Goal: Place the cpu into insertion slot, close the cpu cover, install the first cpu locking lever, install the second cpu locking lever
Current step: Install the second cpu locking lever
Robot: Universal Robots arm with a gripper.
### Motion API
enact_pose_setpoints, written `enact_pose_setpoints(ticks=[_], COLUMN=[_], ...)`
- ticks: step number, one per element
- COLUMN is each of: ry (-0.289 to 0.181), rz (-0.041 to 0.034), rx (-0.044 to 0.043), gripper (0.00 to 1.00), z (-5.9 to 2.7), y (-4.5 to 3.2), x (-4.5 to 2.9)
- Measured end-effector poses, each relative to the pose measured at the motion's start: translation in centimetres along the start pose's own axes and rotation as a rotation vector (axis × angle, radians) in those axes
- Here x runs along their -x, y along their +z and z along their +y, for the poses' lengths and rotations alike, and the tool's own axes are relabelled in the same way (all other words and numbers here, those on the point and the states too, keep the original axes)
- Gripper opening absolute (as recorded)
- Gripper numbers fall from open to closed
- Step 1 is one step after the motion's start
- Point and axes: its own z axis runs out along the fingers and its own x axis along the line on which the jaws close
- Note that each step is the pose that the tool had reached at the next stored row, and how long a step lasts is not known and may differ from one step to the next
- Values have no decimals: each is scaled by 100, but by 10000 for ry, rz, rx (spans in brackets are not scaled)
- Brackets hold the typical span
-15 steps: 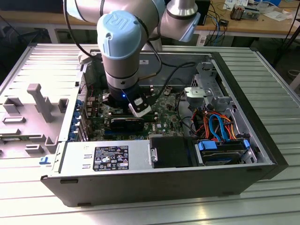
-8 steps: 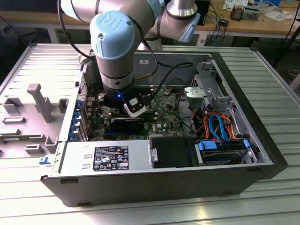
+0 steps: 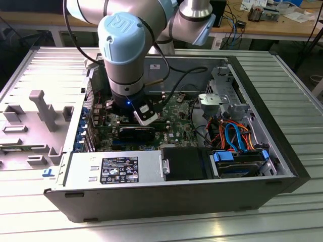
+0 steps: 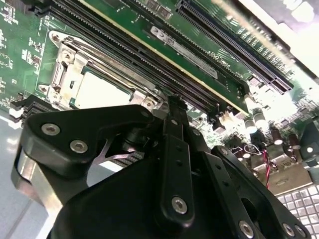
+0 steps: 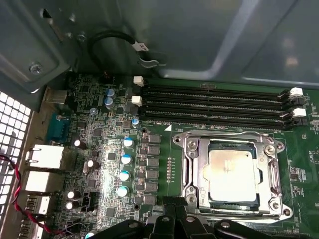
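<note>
1. Nearest the wrist cameras, the gripper (image 4: 172, 107) is seen as black linkage hanging just over the socket edge; its fingers appear drawn together into one narrow tip with nothing held between them, though the very ends are partly hidden.
2. Just beyond that tip, the cpu (image 5: 231, 172) is found seated flat in the insertion slot (image 5: 198, 172), its pale silver top showing through the opening.
3. The cpu cover (image 5: 271, 172) is seen lying down around the chip, its frame flat on the socket; whether the locking levers are latched cannot be told.
4. As a judgement, the chip is light, rigid and fragile, with a smooth top that would slip; it would best be taken by its edges. The cover is thin stiff sheet metal, best pressed at its free edge.
5. Beside the socket, long black memory slots (image 5: 214, 107) are laid in parallel on the green motherboard (image 5: 107, 149), with small capacitors well apart from the socket.
6. Farther out, in the exterior view, the board is enclosed by an open computer case (image 3: 282, 166) lying on its side, with a grey power supply (image 3: 113, 169) and coloured cables (image 3: 234, 136) near.
7. The case is borne on a ribbed metal table (image 3: 298, 91); benches with clutter stand behind.
</note>
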Motion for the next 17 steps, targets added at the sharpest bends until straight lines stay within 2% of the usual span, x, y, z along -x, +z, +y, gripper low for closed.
enact_pose_setpoints(ticks=[4, 5, 8, 9, 13, 15, 17], ry=[-7, -8, -8, -9, -9, -11, -8], rz=[6, 7, 32, 30, 31, 27, 19], rx=[-21, -89, -375, -411, -423, -314, -215], gripper=[11, 11, 11, 11, 11, 11, 11], z=[-1, -1, -2, -2, 1, 25, 35], y=[15, 17, 15, 16, -2, -48, -52], x=[3, 3, 2, 3, 3, 24, 71])
